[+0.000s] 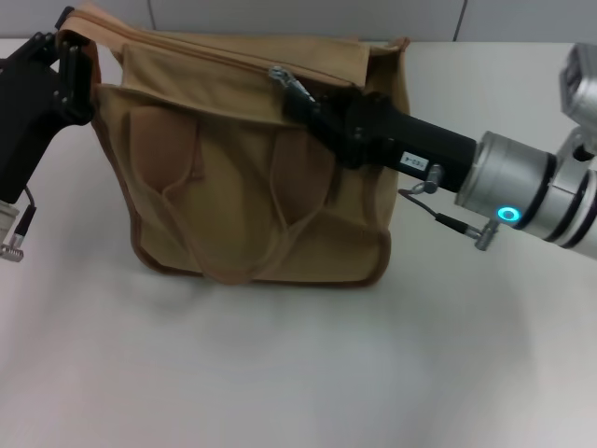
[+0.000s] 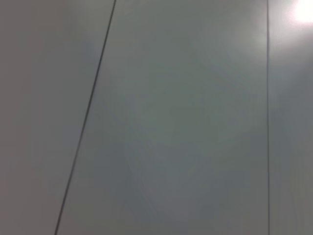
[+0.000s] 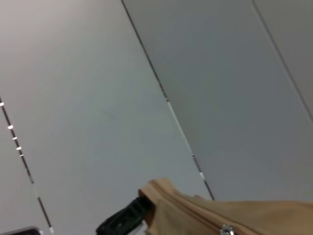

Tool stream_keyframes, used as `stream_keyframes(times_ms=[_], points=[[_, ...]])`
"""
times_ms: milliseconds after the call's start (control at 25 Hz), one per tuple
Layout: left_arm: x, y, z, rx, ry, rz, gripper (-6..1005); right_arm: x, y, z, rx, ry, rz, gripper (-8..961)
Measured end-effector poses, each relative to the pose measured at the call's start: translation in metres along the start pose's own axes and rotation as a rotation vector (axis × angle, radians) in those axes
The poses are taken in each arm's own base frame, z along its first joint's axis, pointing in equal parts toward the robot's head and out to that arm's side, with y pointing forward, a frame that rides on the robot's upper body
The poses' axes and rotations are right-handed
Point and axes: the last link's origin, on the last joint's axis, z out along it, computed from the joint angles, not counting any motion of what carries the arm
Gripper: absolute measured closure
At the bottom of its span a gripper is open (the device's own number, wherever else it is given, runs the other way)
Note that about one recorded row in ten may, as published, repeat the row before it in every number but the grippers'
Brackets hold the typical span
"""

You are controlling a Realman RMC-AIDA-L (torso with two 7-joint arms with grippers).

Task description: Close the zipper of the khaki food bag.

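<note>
Head view, upper left: left gripper (image 1: 76,58) clamped on khaki food bag (image 1: 242,196) corner (anchoring it); centre, right gripper (image 1: 297,96) pinching zipper (image 1: 233,56) pull for closing.

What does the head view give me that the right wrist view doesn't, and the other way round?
Only the head view shows the bag's front, handles and table, and the right end effector at the zipper pull midway along the top. The right wrist view shows more of the wall panels behind. Both show the khaki bag top edge, the zipper and the left end effector at the bag's left end.
</note>
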Motion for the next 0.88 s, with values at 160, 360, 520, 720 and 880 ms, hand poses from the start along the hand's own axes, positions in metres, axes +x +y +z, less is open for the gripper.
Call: stream_keyframes(times_ms=[160, 360, 520, 720, 880], points=[[0.0, -0.001, -0.002, 0.007, 0.0, 0.001, 976, 0.001, -0.005, -0.017, 0.039, -0.026, 0.013, 937], [0.0, 0.0, -0.002, 0.004, -0.002, 0.0, 976, 0.004, -0.008, -0.041, 0.08, -0.066, 0.032, 935], [-0.001, 0.002, 0.0, -0.006, -0.006, -0.006, 976, 0.005, -0.004, -0.056, 0.078, -0.1, 0.008, 932], [-0.003, 0.004, -0.002, -0.01, -0.012, -0.005, 976, 0.012, 0.001, -0.075, 0.135, -0.166, -0.046, 930], [-0.003, 0.002, -0.005, -0.016, -0.023, -0.007, 910, 0.017, 0.004, -0.085, 0.176, -0.207, -0.081, 850]])
